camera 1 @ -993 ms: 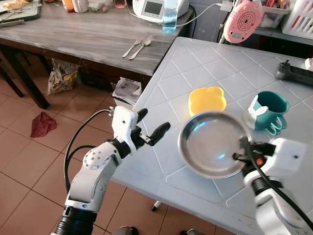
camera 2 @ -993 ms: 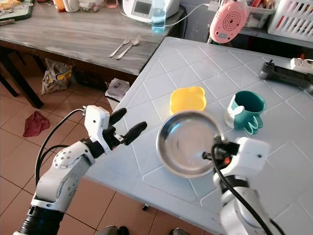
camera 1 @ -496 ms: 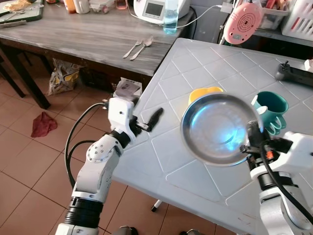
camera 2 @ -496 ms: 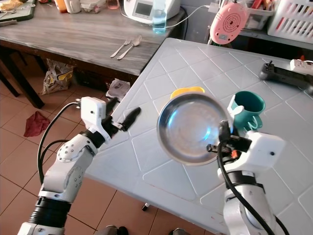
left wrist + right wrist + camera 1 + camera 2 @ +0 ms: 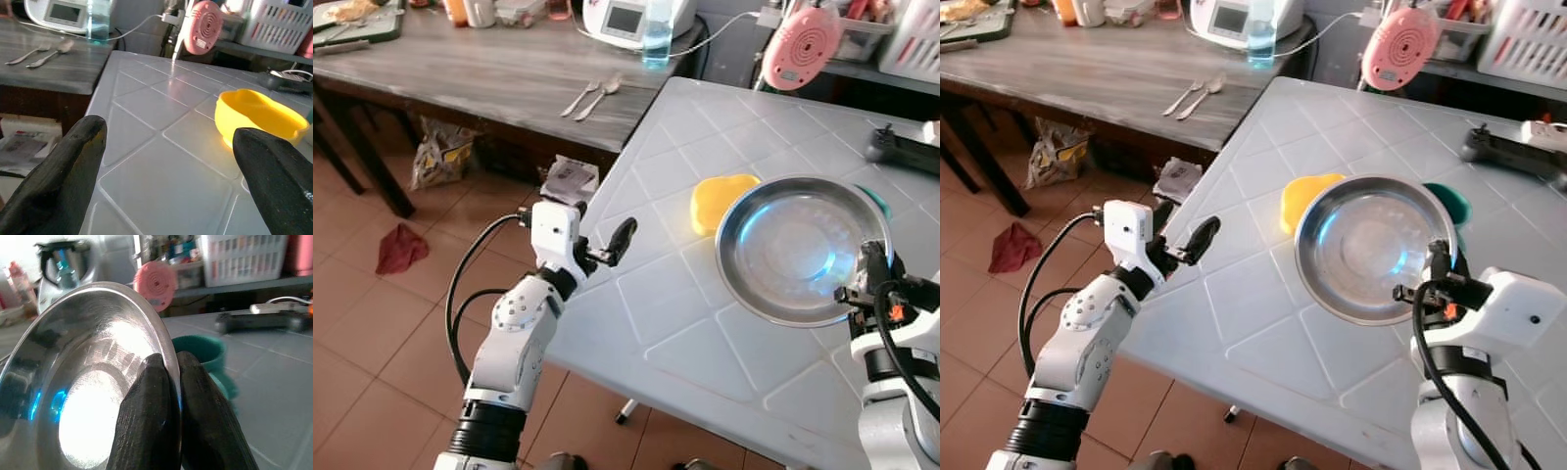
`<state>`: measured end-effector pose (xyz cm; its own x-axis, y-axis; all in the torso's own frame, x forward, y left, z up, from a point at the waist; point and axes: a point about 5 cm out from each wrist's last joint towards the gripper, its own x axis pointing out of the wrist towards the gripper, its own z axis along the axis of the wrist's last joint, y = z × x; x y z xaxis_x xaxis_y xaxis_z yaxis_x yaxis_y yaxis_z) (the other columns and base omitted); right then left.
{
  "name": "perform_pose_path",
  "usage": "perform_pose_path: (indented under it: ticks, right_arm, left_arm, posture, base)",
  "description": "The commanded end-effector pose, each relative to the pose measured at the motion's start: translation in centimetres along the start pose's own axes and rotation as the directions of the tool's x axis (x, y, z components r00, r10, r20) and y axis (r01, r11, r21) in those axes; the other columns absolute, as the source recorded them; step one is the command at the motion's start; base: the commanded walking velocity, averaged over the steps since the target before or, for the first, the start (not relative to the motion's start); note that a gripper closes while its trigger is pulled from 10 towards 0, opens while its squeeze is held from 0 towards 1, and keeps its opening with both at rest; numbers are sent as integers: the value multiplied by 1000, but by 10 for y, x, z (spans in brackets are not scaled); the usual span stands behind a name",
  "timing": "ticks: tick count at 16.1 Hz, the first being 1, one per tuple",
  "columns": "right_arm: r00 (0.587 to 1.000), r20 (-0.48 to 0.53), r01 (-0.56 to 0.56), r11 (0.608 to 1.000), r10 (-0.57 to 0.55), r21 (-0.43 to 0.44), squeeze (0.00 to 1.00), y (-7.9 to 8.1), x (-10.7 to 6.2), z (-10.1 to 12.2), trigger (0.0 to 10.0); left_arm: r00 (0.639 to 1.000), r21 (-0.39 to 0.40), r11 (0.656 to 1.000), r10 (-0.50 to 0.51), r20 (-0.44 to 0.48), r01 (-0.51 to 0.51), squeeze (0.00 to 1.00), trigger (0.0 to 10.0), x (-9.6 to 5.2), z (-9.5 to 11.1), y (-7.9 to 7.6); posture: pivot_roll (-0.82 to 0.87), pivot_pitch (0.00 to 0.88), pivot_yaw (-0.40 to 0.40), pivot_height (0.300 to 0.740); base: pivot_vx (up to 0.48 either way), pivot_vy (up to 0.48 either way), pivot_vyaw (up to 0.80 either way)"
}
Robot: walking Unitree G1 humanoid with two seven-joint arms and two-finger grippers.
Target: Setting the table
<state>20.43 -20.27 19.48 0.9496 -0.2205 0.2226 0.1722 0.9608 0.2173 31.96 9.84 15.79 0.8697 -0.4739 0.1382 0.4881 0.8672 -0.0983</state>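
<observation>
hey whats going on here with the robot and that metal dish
The robot is setting the white table. Its right gripper has its jaws pinched on the rim of a steel plate, held above the table near the yellow bowl. The left gripper hovers open at the table's edge.

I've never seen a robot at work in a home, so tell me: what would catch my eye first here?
Most striking is the shiny steel plate, pinched by its rim in the right gripper and held tilted above the white table. Beside it a yellow bowl sits on the table, and a teal mug peeks out behind the plate. The left gripper hovers open at the table's left edge, holding nothing.
</observation>
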Motion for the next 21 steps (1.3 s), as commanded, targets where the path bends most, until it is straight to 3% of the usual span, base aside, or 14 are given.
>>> perform_pose_path:
  ticks: [1, 4, 11, 21]
  right_arm:
    - [1000, 19, 24, 1000, -24, 2, 0, -4, -1, 4, 10000]
    - [1000, 15, 18, 1000, -18, 7, 0, -1, 1, 2, 10000]
    - [999, 39, 22, 996, -25, 83, 0, 2, 7, 5, 10000]
    - [999, 35, 38, 994, -42, 103, 0, 2, 8, 4, 10000]
  left_arm:
    - [1000, -1, 1000, -3, -13, 3, 0, 10000, 3, 0, 1]
    - [1000, -7, 1000, 14, 3, -14, 0, 10000, 8, 5, 4]
    - [1000, -21, 1000, 22, 6, -22, 0, 10000, 10, 5, 5]
    - [1000, -3, 1000, 5, -23, -5, 0, 10000, 9, 2, 8]
  posture:
    - [-39, 119, -5, 714]
    - [-40, 120, -6, 714]
    - [-38, 113, -11, 714]
    - [-35, 119, -5, 714]
  base:
    - [0, 0, -800]
    - [0, 0, -733]
    - [0, 0, 0]
    - [0, 274, 0]
